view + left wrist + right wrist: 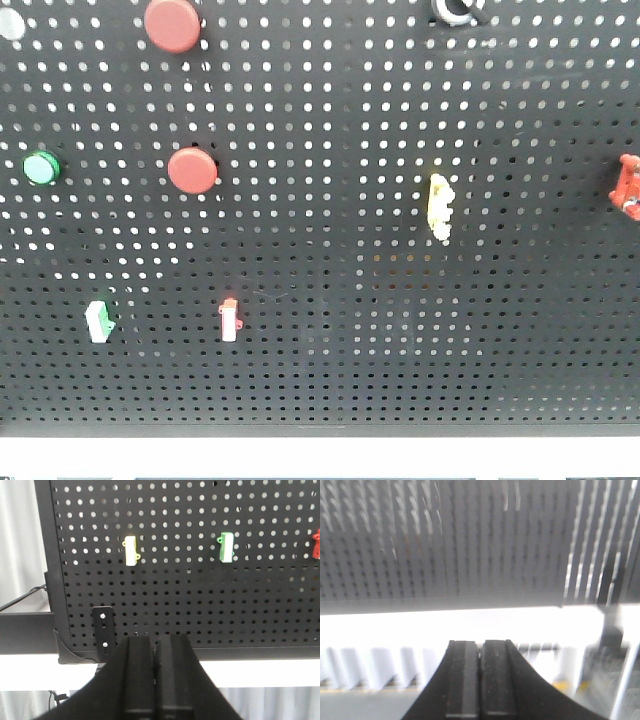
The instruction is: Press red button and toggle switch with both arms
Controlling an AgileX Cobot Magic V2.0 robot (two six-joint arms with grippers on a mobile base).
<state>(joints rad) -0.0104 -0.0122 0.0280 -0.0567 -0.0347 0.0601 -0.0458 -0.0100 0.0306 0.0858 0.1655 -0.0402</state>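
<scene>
Front view: red button and toggle switch untouched; left gripper and right gripper fingers clenched, empty.

Toggle switch at pegboard top edge; two buttons stacked left; clip right of lower button.

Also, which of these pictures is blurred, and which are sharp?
The right wrist view is smeared: the pegboard holes stretch into streaks, with bright glare below. The left wrist view is sharp, and the shut left gripper is clear. The front view is fairly sharp but slightly grainy.
</scene>
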